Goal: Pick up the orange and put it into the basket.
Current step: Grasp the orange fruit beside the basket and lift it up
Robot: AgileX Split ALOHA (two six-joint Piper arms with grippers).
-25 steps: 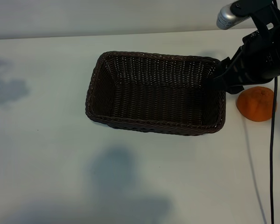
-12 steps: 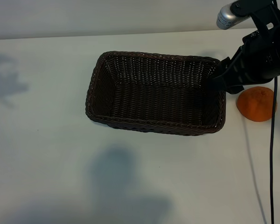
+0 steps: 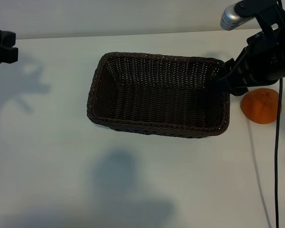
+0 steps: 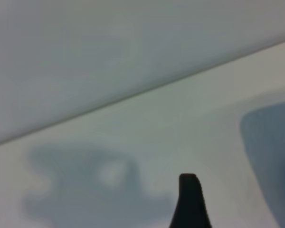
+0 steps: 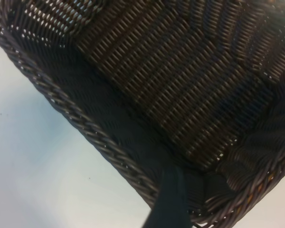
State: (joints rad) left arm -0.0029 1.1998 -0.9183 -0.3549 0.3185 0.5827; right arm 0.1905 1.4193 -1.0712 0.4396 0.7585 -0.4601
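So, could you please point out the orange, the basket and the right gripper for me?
orange [image 3: 261, 105], exterior view, middle of its visible skin.
basket [image 3: 152, 56], exterior view, far braided rim.
right gripper [image 3: 217, 84], exterior view, fingertips over the basket's right end.

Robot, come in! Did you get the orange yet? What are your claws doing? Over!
Not yet. Right gripper open over basket rim. Orange on table beside basket, untouched. Left gripper far off, empty.

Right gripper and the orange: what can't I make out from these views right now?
- Right gripper: exterior view, fingertips blend into the dark basket rim; one finger shows in the right wrist view.
- Orange: the arm covers its top.
- Left gripper: cut off by the exterior view's edge.
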